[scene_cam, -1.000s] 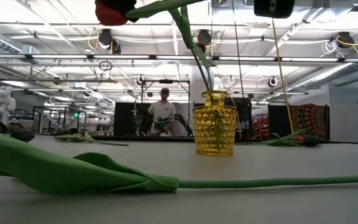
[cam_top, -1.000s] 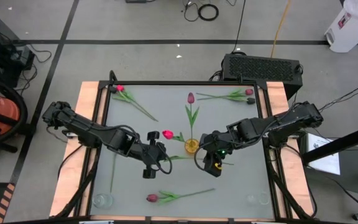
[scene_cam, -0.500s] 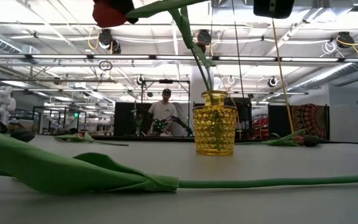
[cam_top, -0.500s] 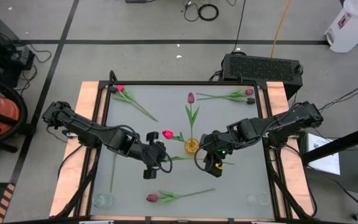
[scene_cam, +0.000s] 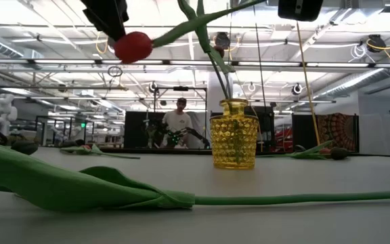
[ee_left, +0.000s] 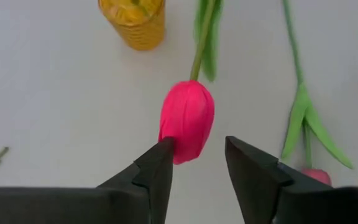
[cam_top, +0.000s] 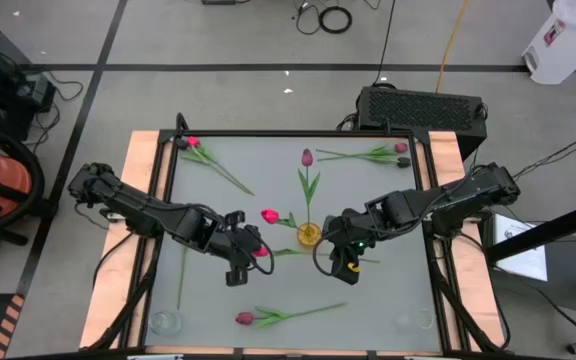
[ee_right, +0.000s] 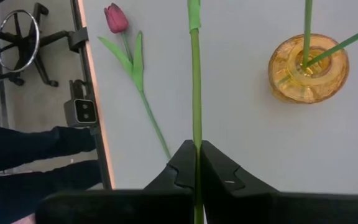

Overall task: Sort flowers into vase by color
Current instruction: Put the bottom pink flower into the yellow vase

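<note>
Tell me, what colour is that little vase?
Yellow vase, clearest in the low view.

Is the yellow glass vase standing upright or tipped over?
Upright: the yellow glass vase stands on its base in the low view, green stems rising from its mouth.

Two matte-black jointed arms with looped cables and angular black pincer fingers (ee_left: 157, 174).

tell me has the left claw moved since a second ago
Yes. In the high view the left claw has backed slightly away from the yellow vase, toward the table's left side, and opened beside the pink tulip head.
</note>
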Controlling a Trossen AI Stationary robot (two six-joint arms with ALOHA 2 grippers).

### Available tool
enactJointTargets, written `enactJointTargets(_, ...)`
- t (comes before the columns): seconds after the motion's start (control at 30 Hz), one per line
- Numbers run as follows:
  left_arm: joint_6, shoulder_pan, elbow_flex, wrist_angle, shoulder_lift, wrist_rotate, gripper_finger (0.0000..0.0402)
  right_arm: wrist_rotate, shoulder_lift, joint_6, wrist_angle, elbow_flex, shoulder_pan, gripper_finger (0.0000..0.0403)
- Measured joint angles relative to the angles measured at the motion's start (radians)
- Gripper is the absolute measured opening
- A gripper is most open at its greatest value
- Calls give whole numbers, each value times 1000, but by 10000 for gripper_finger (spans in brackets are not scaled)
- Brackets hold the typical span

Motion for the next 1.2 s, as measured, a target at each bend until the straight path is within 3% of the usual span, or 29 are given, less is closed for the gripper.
enactJointTargets(0.2,-36,0,0,-46,0,49,166,25,0,-12,-9,0,0,0)
enactJointTargets(0.53,-133,0,-1,-331,0,33,167,26,-5,-36,-43,0,7,0)
enactJointTargets(0.7,-196,0,-1,-371,0,3,167,35,-27,-53,-23,0,26,0)
enactJointTargets(1.2,-314,-3,-2,-343,0,-19,167,230,-257,-108,69,0,72,0)
